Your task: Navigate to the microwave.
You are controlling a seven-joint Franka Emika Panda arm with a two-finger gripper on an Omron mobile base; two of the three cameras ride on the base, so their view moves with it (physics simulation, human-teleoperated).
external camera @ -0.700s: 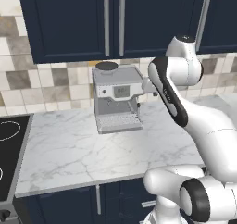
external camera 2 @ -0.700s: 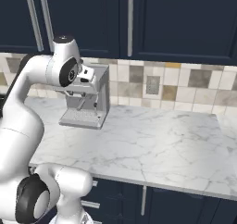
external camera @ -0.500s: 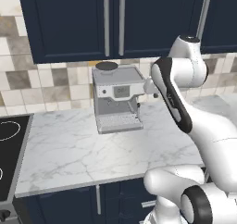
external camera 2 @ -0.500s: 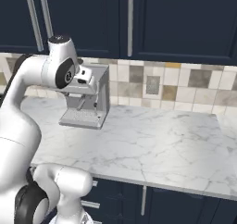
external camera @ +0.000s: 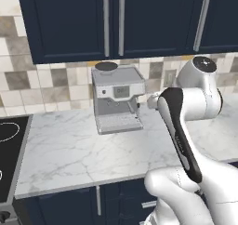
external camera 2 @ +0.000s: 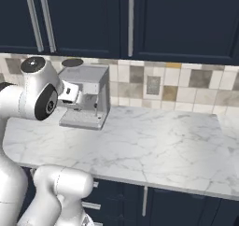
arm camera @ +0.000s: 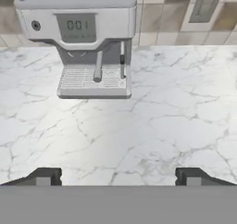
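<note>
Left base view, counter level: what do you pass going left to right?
Stovetop → bare marble counter → coffee machine → wall outlet → robot arm.

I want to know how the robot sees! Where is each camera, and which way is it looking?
Left base view: behind the arm on its left, looking forward and down at the counter, coffee machine and stove; the white arm rises at lower right.
Right base view: behind the arm on its right, looking at the same counter; the arm rises at lower left.
Hand view: on the hand, facing the coffee machine; the two dark fingers stand wide apart at the bottom.
All three share the coffee machine, counter and tiled wall.
</note>
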